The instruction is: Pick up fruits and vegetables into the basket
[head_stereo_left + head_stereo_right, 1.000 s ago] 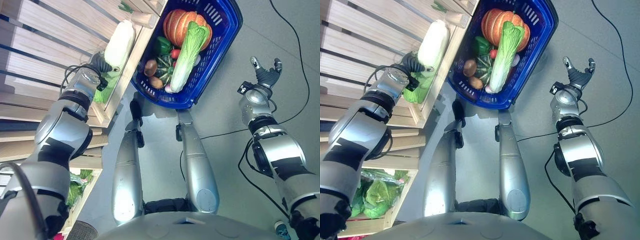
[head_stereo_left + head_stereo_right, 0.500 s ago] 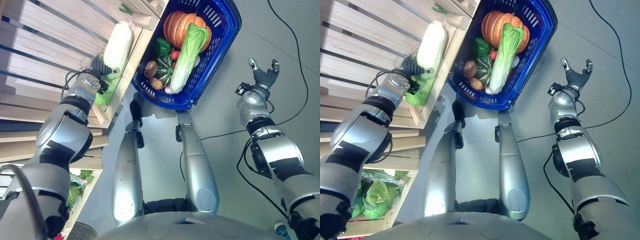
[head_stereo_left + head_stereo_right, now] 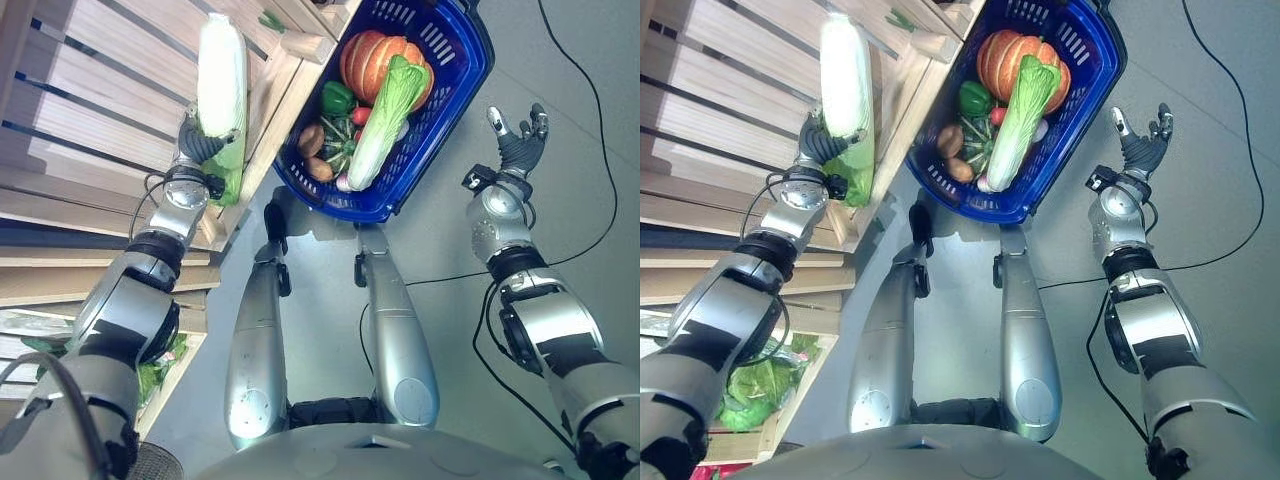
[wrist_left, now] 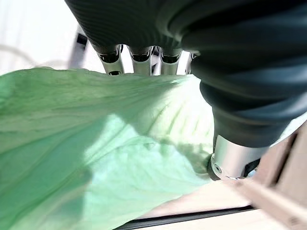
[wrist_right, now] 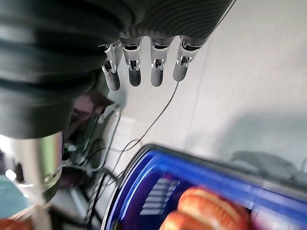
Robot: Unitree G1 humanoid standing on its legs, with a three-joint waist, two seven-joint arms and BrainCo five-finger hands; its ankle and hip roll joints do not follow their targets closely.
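The left hand (image 3: 197, 146) reaches into the pale wooden slatted shelf (image 3: 90, 110) on the left, its fingers curled round the leafy green end of a long white-and-green napa cabbage (image 3: 220, 85), which stands lifted with its white end pointing to the far side. In the left wrist view the crinkled green leaves (image 4: 96, 153) press right against the palm, with the fingers (image 4: 136, 60) wrapped over the far edge of the leaf. To the right of the shelf, on the grey floor (image 3: 560, 130), sits the blue plastic basket (image 3: 455, 75), touching or just beside the shelf's edge. It holds an orange ribbed pumpkin (image 3: 372, 60) at the far end, a second long green-and-white cabbage (image 3: 385, 115) lying along it, a green bell pepper (image 3: 337, 97), a small red tomato (image 3: 362, 116) and two brown round vegetables (image 3: 312, 152) at the near left corner. The right hand (image 3: 518, 140) hangs over the floor to the right of the basket, empty, fingers spread and nearly straight.
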